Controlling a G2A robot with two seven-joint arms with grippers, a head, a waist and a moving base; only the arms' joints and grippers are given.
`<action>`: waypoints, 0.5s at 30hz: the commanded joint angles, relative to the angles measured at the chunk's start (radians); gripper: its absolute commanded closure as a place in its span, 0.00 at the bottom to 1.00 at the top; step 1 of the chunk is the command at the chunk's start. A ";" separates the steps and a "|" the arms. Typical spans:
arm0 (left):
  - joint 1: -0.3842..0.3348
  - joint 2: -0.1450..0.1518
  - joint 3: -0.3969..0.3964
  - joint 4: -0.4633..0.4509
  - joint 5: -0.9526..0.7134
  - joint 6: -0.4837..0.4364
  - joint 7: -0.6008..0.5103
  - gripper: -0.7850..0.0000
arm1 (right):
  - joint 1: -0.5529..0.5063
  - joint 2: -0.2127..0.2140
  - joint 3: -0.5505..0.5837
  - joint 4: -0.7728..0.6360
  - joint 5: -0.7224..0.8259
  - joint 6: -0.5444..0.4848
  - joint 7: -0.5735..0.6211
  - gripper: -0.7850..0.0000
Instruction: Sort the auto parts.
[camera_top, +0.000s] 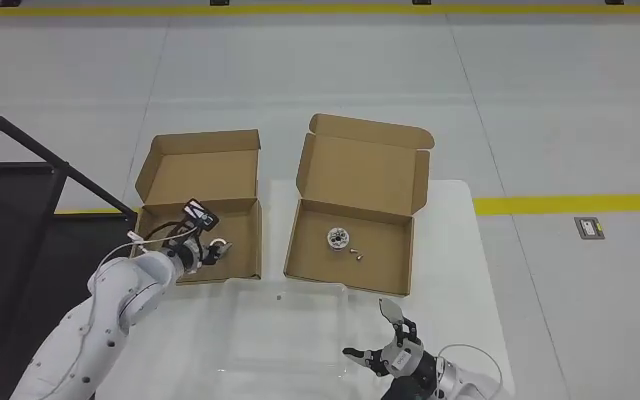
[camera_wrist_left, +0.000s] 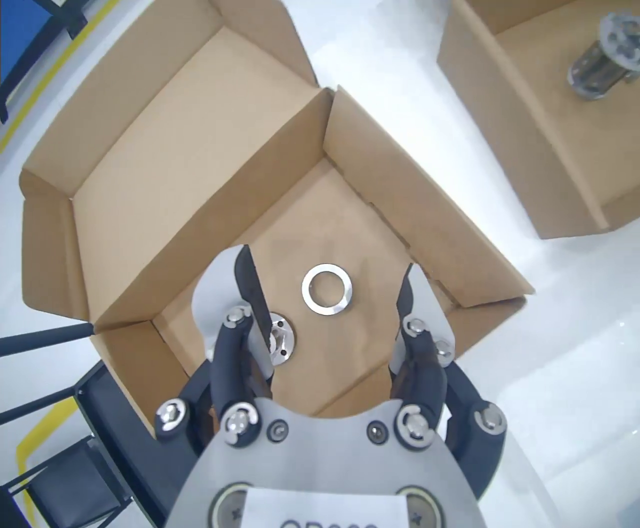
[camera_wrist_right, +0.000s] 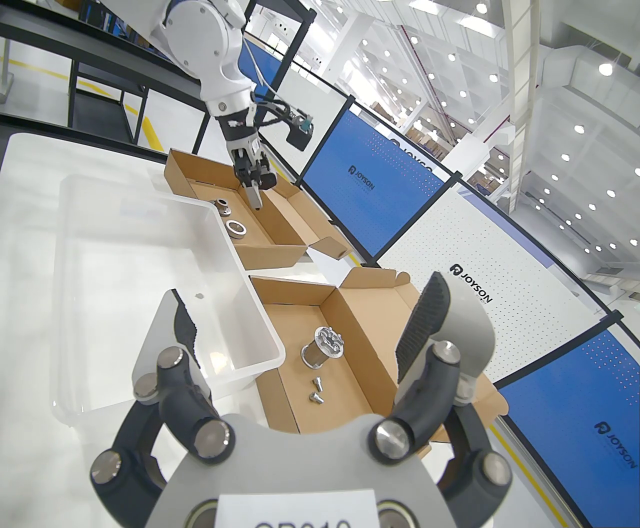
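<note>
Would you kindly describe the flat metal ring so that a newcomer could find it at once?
On the table stand two open cardboard boxes; look in the box beneath the left gripper. Two metal parts lie on its floor: the ring is the thin, flat one with a wide hole, beside a thicker flanged piece.

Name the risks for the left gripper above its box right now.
1. The open left gripper hangs over the cardboard box; one finger looks close to the flanged part, so lowering might knock it.
2. The metal ring lies flat on the box floor, so the fingers may slip off it.
</note>
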 joint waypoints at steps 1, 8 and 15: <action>0.085 0.016 -0.065 -0.082 0.003 0.000 0.029 0.23 | 0.000 0.000 0.000 0.000 0.000 0.000 0.000 0.00; 0.283 0.041 -0.221 -0.213 -0.051 -0.069 0.198 0.09 | 0.000 0.000 0.000 0.000 0.000 0.000 0.000 0.00; 0.403 0.043 -0.306 -0.239 -0.119 -0.131 0.364 0.00 | 0.000 0.000 0.000 0.000 0.000 0.000 0.000 0.00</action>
